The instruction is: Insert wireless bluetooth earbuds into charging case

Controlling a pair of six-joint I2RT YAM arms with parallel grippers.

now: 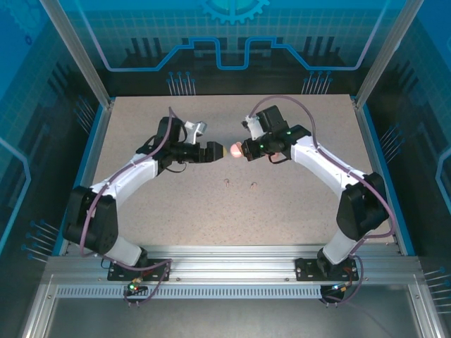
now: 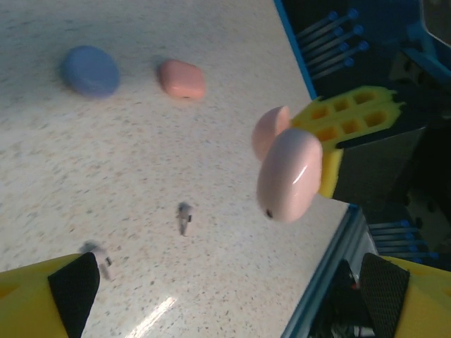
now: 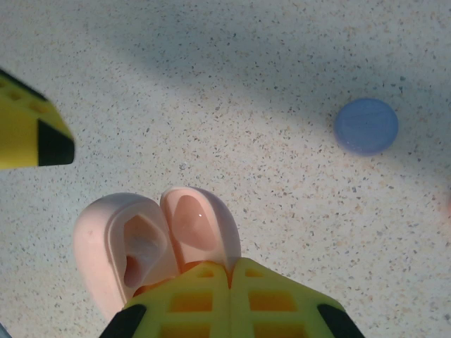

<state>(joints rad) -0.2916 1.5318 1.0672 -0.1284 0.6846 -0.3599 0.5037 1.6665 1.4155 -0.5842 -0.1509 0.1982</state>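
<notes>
We see both arms reach in over the middle of the speckled surface [image 1: 303, 211], somewhat toward its far edge, tips facing each other; the right gripper [image 1: 242, 148] holds a pale pink charging case [image 1: 232, 149] at its tip, raised off the surface; the left gripper [image 1: 213, 151] points at the case from the left, just beside it. Nearer the near edge, below the case, we find two tiny earbuds lying side by side on the bare surface, one to the left [image 1: 227, 183] and one to the right [image 1: 252, 185], apart from each other and from both grippers; they are too small for us to tell their colour.
</notes>
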